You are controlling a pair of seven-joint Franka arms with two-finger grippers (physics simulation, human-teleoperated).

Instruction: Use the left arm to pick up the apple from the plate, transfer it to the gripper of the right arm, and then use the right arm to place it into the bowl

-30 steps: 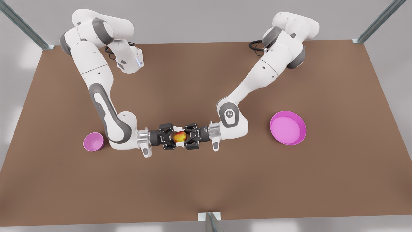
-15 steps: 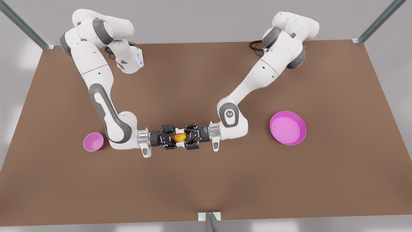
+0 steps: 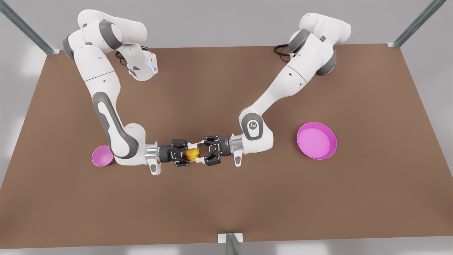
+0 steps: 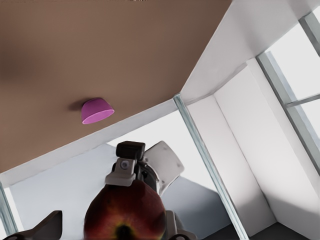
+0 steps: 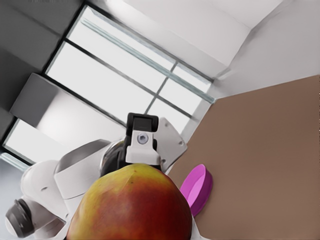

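Red-yellow apple (image 3: 193, 154) is clamped in the right gripper (image 3: 188, 154); the left gripper (image 3: 195, 153), jaws apart, should retreat straight toward the plate (image 3: 316, 140), not brushing the apple

The apple (image 3: 193, 154), red with yellow patches, sits above the table between the two arms' grippers, close against the one on the front view's left. The small, deep pink-purple bowl (image 3: 102, 156) stands upright toward the front view's left; the plate (image 3: 316, 140) (wide, shallow, magenta-pink) lies toward its right.
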